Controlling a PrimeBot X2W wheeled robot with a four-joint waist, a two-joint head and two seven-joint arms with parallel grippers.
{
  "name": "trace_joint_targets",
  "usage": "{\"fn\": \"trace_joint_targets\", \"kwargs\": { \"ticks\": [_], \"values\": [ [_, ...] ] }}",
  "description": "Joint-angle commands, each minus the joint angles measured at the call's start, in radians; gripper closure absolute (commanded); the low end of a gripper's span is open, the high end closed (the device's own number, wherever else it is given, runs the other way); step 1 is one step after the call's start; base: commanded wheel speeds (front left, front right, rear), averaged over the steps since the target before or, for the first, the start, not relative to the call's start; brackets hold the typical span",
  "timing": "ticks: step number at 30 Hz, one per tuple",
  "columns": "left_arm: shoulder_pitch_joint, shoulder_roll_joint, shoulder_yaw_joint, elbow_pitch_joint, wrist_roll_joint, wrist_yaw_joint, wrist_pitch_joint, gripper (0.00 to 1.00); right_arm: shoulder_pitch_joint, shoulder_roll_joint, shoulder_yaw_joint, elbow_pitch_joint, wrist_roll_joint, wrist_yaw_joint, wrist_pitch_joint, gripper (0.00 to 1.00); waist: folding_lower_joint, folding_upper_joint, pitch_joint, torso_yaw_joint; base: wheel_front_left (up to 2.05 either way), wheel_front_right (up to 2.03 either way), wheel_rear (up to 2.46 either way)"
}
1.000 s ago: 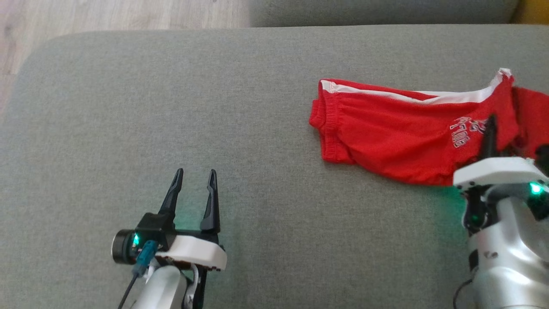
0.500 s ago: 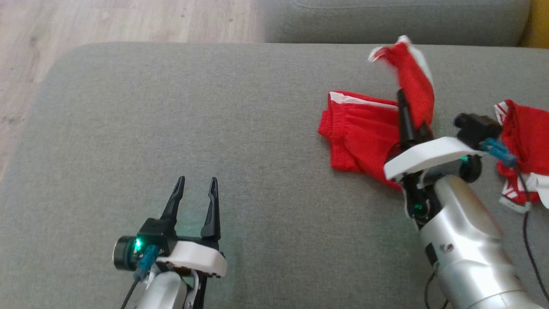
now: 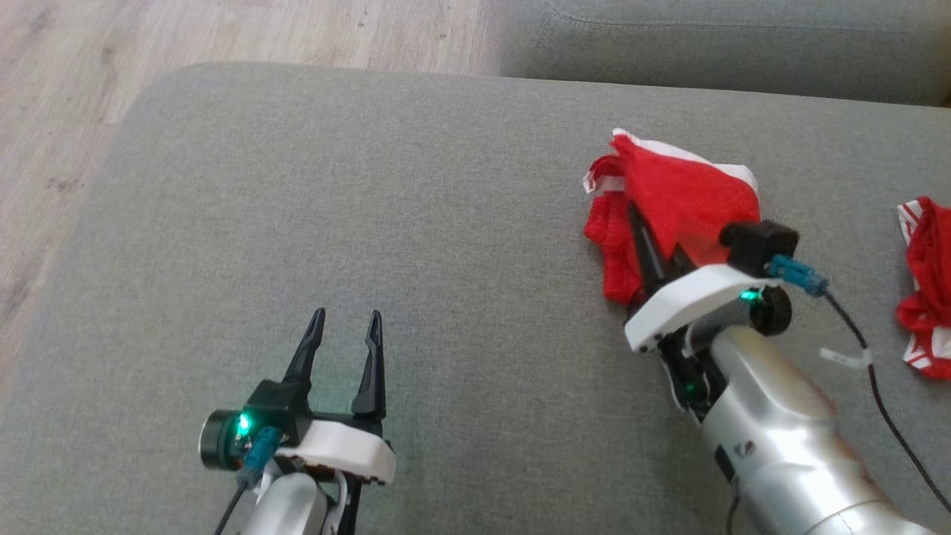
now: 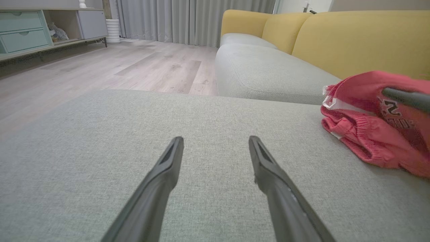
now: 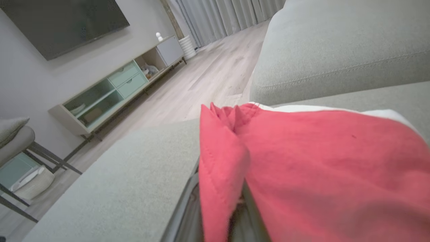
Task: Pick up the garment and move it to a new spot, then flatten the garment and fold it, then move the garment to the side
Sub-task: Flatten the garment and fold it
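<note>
First, wooden floor (image 3: pixel 223 30): ahead and to the left of the left tool, past the rounded edge of the cushion.
Left tool (image 3: pixel 347 316) (image 4: pixel 215 139): jaws spread wide with nothing between them, the two dark fingers pointing forward just above the fabric; whether they touch it I cannot tell.
Grey seat cushion (image 3: pixel 461 223): under both tools, bare between the left tool and the shorts.
Red shorts (image 3: pixel 683 200) (image 4: pixel 369 141) (image 5: pixel 319 161): well to the right of the left tool and a little ahead of it. They are bunched into a heap, with one flap raised and draped over the right tool's fingers; the elastic waistband lies on the cushion on that tool's left, and a white stripe shows along the far edge.
Right tool (image 3: pixel 643 249): closed on a fold of the red shorts, with the fingertips buried in the cloth.
Black cable (image 3: pixel 877 386): runs back from the right tool's wrist camera, on its right.
Second red-and-white garment (image 3: pixel 925 290): crumpled on the cushion, well to the right of the right tool and apart from the shorts.
</note>
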Motion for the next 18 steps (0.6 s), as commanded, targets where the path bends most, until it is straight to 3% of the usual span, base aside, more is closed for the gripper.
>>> {"fn": "trace_joint_targets", "kwargs": {
  "ticks": [1,3,4,5,12,18],
  "values": [
    [-0.010,0.006,0.029,-0.024,0.001,0.003,-0.005,0.00,-0.036,0.010,0.034,-0.005,0.005,-0.001,-0.014,1.00,0.0000,-0.0001,0.001,0.000,0.00,0.00,0.00],
    [-0.007,0.005,0.030,-0.026,-0.002,0.005,-0.005,0.00,-0.040,0.010,0.067,0.026,-0.007,-0.001,-0.014,1.00,0.0000,-0.0001,0.004,-0.004,0.00,0.00,0.00],
    [-0.005,0.005,0.030,-0.026,-0.003,0.005,-0.005,0.00,-0.046,0.010,0.079,0.035,-0.024,-0.001,-0.014,0.84,0.0000,-0.0001,0.005,-0.008,0.00,0.00,0.00],
    [-0.004,0.005,0.031,-0.027,-0.004,0.006,-0.005,0.00,-0.050,0.010,0.089,0.042,-0.044,-0.001,-0.014,0.02,0.0000,-0.0001,0.006,-0.013,0.00,0.00,0.00],
    [-0.015,0.007,0.037,-0.030,-0.006,0.008,-0.005,0.00,-0.040,0.010,0.214,0.017,-0.064,-0.001,-0.014,0.00,0.0000,-0.0001,0.004,-0.056,0.00,0.00,0.00],
    [-0.025,0.011,0.056,-0.076,0.002,0.011,-0.005,0.00,-0.033,0.010,0.098,-0.088,-0.142,-0.001,-0.014,0.00,0.0000,-0.0001,-0.002,-0.095,0.00,0.00,0.00]
  ]
}}
